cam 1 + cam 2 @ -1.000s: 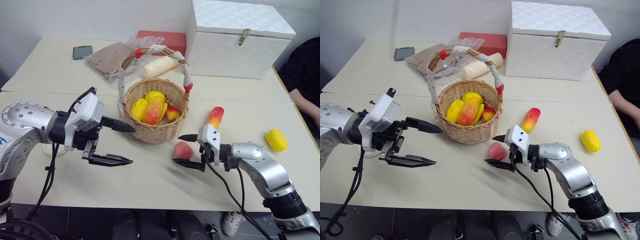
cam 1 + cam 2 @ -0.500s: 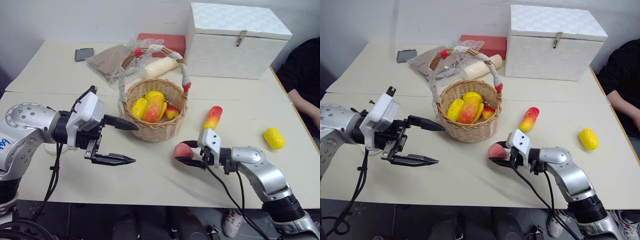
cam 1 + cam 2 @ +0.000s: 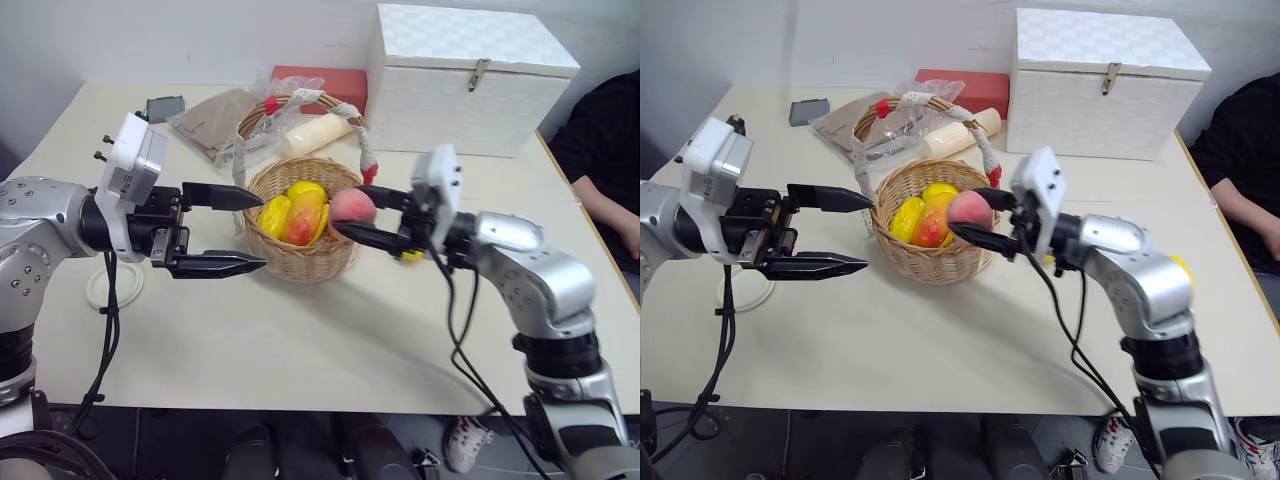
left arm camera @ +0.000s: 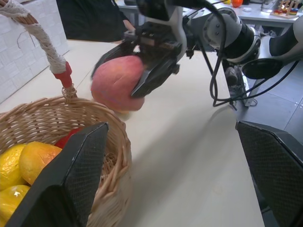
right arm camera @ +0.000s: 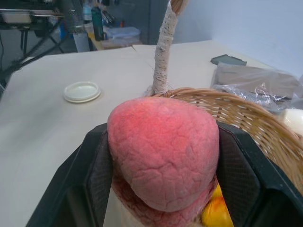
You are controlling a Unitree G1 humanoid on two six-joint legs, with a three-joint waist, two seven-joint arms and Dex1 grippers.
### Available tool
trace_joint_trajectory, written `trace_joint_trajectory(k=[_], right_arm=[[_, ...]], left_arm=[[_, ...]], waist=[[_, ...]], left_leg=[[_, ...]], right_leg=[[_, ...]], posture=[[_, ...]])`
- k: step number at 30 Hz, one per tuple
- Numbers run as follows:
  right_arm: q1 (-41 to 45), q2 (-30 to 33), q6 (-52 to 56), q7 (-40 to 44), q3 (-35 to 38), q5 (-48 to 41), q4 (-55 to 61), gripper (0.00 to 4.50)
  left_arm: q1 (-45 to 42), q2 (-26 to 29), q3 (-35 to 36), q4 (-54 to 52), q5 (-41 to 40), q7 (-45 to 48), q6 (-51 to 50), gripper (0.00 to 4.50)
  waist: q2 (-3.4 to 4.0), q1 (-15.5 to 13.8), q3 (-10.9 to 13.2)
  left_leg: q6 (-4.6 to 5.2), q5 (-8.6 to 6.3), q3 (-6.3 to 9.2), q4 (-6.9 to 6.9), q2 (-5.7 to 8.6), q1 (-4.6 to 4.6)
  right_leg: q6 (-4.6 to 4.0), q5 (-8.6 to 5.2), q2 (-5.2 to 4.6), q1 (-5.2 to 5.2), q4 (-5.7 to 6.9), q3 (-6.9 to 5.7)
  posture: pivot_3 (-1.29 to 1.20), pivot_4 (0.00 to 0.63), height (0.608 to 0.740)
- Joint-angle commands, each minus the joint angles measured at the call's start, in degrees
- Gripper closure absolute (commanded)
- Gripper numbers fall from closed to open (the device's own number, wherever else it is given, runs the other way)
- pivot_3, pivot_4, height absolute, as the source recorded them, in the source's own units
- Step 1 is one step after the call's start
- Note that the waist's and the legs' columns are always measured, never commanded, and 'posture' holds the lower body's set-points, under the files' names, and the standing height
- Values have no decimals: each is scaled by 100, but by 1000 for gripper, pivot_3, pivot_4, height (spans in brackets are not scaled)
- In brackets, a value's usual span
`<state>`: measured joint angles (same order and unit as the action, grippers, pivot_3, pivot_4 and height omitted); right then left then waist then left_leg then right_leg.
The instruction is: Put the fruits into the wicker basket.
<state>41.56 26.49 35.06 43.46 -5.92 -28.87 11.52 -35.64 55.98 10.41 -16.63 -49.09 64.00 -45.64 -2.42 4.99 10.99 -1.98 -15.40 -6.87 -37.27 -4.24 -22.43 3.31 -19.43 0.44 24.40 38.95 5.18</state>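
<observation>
Peach (image 3: 351, 205), round, pink-red, pinched in right jaws; left jaws spread wide.

— How's the light on your end?

— Bright and even, from overhead I'd say. The counter (image 3: 300, 350) reads pale cream with no hard glare. I get soft shadows only: one under the wicker basket (image 3: 300, 262) on its near side, a faint one beneath the left pincer (image 3: 225, 228).

— Any blur?

— In my left wrist view the peach (image 4: 116, 82) and the right pincer (image 4: 151, 66) around it are slightly smeared, and my own fingers (image 4: 71, 179) sit dark and soft at the near edge. In the right wrist view the peach is crisp, its skin texture clear, while the far room behind goes hazy.

— Glare?

— A little sheen on the clear plastic (image 3: 290, 88) at the far side.
</observation>
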Motion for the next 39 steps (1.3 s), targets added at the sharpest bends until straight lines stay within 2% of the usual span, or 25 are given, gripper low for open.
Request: trace_joint_trajectory(k=[1,5,6,11,14,16,19,23,27,29,32,35,39], right_arm=[[502,-373,-39,-349,-90,305,-562,1564],[521,-352,67,-45,-72,238,-485,181],[456,-281,154,18,16,120,-286,70],[-111,344,1016,41,1062,-952,913,70],[-509,661,1563,-337,1669,-1420,1378,70],[-1154,878,2063,-780,2289,-1658,1791,70],[-1805,648,2606,-1801,2779,-1810,2147,70],[-2235,-119,2793,-3306,2507,-1051,2156,70],[-2036,-872,2733,-4016,2388,-786,1759,70],[-1868,-1053,2598,-4220,2309,-556,1372,70],[-1461,-1412,2390,-4614,2642,-412,520,70],[-1073,-1541,2181,-4573,2856,-459,-230,70],[-692,-1440,1791,-4461,2718,-188,-1076,70]], left_arm=[[-138,-97,-9,-95,58,-124,91,0],[-178,-356,17,-168,137,-510,143,0],[-212,-462,40,-186,132,-677,138,0],[-223,-646,102,-373,-71,-878,-4,0],[-166,-671,37,-430,-50,-875,43,0],[-161,-736,-48,-455,-12,-881,88,0],[-196,-800,-95,-475,-15,-890,81,0],[-286,-855,-198,-449,-11,-838,90,0],[-364,-852,-313,-371,82,-728,153,0],[-418,-842,-366,-328,135,-663,192,0],[-505,-850,-400,-247,184,-600,226,0],[-532,-881,-415,-200,210,-575,242,0],[-471,-897,-419,-207,230,-559,251,0]], waist=[[0,0,0],[0,-28,0],[0,-42,0],[0,-55,0],[0,-48,0],[-1,-36,-1],[-3,-32,-2],[-2,72,-2],[-1,129,-1],[-1,135,-1],[-1,131,-1],[0,133,0],[1,148,0]], left_leg=[[0,0,-3,0,1,-4],[0,0,-4,3,-1,-13],[0,-1,0,3,-1,-19],[4,-3,9,-5,0,-40],[3,-3,11,-7,0,-39],[1,-1,10,-6,-1,-32],[-3,2,14,3,-2,-18],[-5,10,-1,9,7,7],[-13,18,0,17,9,10],[-13,18,0,17,10,10],[-13,17,0,16,13,7],[-12,17,-1,18,14,5],[-11,17,-5,21,13,4]], right_leg=[[0,0,-2,4,0,1],[0,-1,-4,10,-5,-1],[0,-2,-4,12,-8,-4],[3,-1,-12,18,-17,-12],[4,0,-11,16,-15,-13],[4,0,-8,13,-10,-11],[3,-1,-3,0,-10,-10],[10,5,0,-2,5,21],[10,5,3,1,12,22],[10,5,3,2,12,23],[10,5,1,4,10,22],[10,5,1,6,7,23],[10,5,2,10,4,26]], posture=[[0,150,740],[0,150,740],[0,150,740],[0,150,740],[0,150,740],[0,150,740],[0,150,740],[0,150,740],[0,150,740],[0,150,740],[0,150,740],[0,150,740],[0,150,740]])
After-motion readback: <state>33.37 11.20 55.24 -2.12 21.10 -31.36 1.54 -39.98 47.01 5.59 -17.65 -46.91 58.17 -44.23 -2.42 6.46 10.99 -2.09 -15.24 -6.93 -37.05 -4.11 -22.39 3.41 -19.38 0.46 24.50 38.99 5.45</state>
